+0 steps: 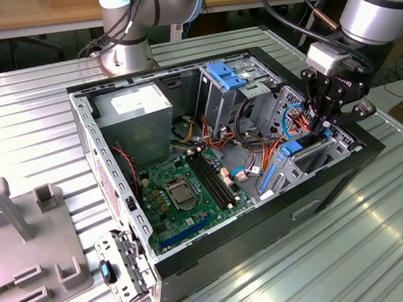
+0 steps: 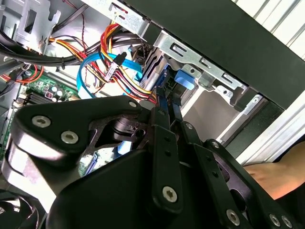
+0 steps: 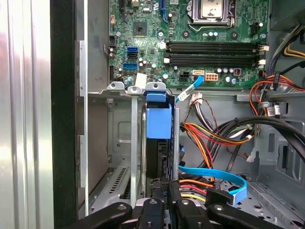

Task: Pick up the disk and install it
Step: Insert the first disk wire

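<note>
While the open computer case [image 1: 335,170] lies on its side on the ribbed metal table [image 1: 382,248], the arm reaches down into its corner at the exterior view's right, beside the black outer wall. Inside the case, the green motherboard [image 1: 184,188] covers part of the floor, the grey power supply [image 1: 137,111] sits toward the far wall, and a pale blue bracket [image 1: 224,76] tops the drive cage at the back. Bundles of red, orange and yellow wires [image 3: 209,136] and a flat blue cable [image 3: 214,174] run past the bay where the work is going on.

That bay is a metal drive slot [image 3: 121,143] against the case wall, and the disk [image 3: 158,143] stands edgewise in it, its bright blue carrier [image 3: 158,119] and end tab showing between the slot's steel rails in the first wrist view. In the second wrist view the same blue carrier [image 2: 183,78] sits just under the bracket of the slot.

As for the gripper [image 3: 166,193], its black fingers [image 2: 164,126] are drawn close together and pinch the near edge of the disk, so the grip looks narrow and firm.

Judging from this, the pick-up is done and the disk is already lowered between the rails. Whether it is fully seated or latched cannot be told; release has not happened.
</note>
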{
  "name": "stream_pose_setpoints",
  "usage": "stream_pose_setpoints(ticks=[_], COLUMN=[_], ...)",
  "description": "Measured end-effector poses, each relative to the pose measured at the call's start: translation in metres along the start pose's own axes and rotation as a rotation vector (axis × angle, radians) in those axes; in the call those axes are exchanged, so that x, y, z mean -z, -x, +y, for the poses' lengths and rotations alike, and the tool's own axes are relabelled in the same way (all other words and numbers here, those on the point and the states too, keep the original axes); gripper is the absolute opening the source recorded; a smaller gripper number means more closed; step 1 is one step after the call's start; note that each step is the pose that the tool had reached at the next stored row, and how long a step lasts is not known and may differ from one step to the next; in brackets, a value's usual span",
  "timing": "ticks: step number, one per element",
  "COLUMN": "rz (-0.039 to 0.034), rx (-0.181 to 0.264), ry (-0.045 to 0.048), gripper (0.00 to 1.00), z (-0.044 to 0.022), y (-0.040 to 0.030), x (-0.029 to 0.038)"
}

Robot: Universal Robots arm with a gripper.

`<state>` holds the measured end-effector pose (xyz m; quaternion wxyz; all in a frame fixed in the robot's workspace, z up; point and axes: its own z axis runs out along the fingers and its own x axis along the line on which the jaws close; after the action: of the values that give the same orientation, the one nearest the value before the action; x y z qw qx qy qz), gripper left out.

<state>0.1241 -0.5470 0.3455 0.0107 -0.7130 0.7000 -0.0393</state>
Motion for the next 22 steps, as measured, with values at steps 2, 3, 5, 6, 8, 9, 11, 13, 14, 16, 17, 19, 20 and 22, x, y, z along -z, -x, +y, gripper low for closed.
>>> stream_pose_setpoints(ticks=[2, 3, 5, 6, 8, 9, 11, 13, 14, 16, 17, 19, 20, 22], rz=[0.0, -0.0001, -0.0004, -0.0006, -0.0004, -0.0004, -0.0005, -0.0002, -0.0002, -0.0001, -0.0001, -0.0002, -0.0001, 0.0003], rx=[0.0, 0.0, 0.0, 0.0, 0.0, 0.0, 0.0, 0.0, 0.0, 0.0, 0.0, 0.0, -0.001, -0.006], ry=[0.0, 0.0, 0.0, 0.0, -0.0001, 0.0, 0.0, 0.0, 0.0, -0.0001, -0.0001, -0.0002, -0.0002, 0.0], gripper=[0.16, 0.16, 0.16, 0.16, 0.16, 0.16, 0.16, 0.16, 0.16, 0.16, 0.16, 0.16, 0.16, 0.16], z=[0.0, 0.0, 0.0, 0.0, -0.0002, -0.0003, -0.0003, -0.0003, -0.0003, 0.0, 0.0001, 0.0002, 0.0002, 0.0003], y=[0.0, 0.0, 0.0, 0.0, -0.0001, -0.0002, -0.0001, -0.0001, -0.0002, -0.0002, -0.0002, -0.0001, -0.0001, -0.0001], x=[-0.0002, -0.0003, -0.0002, 0.0005, 0.0028, 0.0037, 0.0038, 0.0039, 0.0039, 0.004, 0.0041, 0.0039, 0.0039, 0.0039])
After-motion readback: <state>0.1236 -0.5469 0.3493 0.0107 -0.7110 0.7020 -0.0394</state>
